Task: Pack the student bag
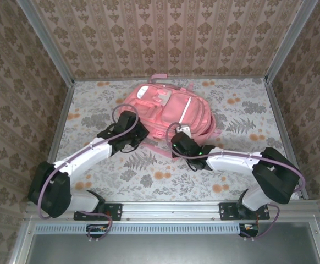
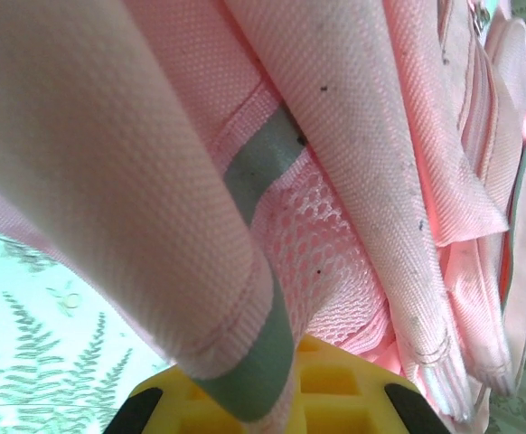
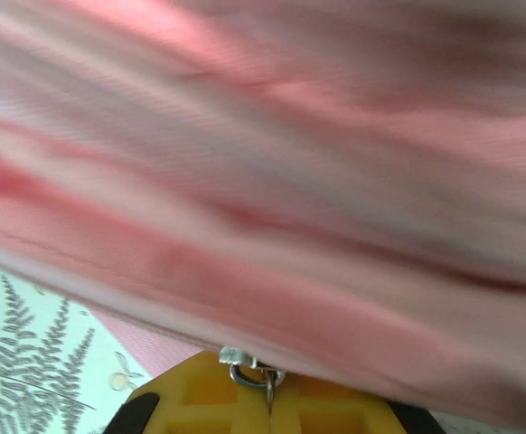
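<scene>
Student bag (image 1: 168,107) right ahead, my left gripper (image 2: 261,400) pinching its grey-trimmed fold (image 2: 258,163), right gripper (image 3: 268,398) clamped on its zip pull (image 3: 248,369)

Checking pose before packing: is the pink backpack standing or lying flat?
Lying flat: pink backpack rests on the table, front pockets facing up.

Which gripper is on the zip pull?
The right gripper: a metal zip pull sits where its yellow pads meet. The left gripper pinches only a grey-trimmed fabric edge of the student bag.
</scene>
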`<state>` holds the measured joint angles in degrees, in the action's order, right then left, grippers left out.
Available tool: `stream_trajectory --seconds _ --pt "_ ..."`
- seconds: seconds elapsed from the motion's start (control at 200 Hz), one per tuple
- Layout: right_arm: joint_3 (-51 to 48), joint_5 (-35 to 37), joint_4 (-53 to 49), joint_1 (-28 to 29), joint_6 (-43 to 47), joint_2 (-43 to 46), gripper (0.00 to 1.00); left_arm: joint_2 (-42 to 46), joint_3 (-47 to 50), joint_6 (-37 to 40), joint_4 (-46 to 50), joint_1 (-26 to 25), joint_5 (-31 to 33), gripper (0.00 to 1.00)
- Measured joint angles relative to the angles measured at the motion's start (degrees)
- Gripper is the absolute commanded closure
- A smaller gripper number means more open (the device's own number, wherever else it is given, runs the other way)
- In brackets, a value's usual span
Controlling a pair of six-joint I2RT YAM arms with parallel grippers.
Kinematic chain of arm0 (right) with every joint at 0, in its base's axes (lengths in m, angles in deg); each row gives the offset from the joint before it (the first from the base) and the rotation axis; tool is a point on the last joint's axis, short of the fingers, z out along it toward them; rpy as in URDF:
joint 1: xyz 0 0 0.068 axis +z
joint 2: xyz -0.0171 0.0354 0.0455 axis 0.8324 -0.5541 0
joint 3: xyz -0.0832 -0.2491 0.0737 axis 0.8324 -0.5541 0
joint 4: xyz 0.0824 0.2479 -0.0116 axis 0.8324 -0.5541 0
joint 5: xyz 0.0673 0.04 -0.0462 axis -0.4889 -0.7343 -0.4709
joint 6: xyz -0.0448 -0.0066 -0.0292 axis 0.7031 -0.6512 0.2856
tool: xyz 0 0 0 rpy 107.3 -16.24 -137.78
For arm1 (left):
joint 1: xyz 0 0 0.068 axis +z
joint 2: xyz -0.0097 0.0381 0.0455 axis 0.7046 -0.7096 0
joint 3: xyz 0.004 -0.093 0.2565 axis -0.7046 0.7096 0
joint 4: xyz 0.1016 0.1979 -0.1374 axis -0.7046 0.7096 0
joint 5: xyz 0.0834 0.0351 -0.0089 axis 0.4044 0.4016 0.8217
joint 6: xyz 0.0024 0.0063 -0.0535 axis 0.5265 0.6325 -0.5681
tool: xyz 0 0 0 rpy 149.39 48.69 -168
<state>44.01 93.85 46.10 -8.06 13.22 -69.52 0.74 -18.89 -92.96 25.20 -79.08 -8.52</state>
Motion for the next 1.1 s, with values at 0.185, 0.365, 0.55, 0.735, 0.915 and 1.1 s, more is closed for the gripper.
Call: stream_trajectory --seconds 0.185,0.365,0.55,0.735,0.915,1.1 --pt "-4.79 -0.5 -2.89 -3.85 0.42 4.98 1.0 2.6 1.29 2.84 3.85 6.86 -2.27 1.0" --pt "-6.6 -3.56 -3.96 -5.4 2.32 9.03 1.0 2.69 1.49 8.02 6.49 14.4 -6.97 1.0" --pt "-6.71 -9.09 -4.02 -5.27 3.48 9.84 1.0 -3.72 -0.83 14.43 8.44 19.89 -12.85 1.0" --pt "-5.33 -13.27 -4.5 -2.54 3.45 9.51 1.0 -14.47 -10.8 22.21 12.98 22.56 -14.38 0.84" --pt "1.46 -15.02 -7.34 2.29 3.39 4.48 1.0 -16.96 -15.69 27.23 12.92 24.48 -10.82 0.48" --pt "8.37 -16.81 -8.37 7.02 2.99 -3.61 1.0 -12.98 -14.12 28.24 13.53 24.68 -9.27 0.35"
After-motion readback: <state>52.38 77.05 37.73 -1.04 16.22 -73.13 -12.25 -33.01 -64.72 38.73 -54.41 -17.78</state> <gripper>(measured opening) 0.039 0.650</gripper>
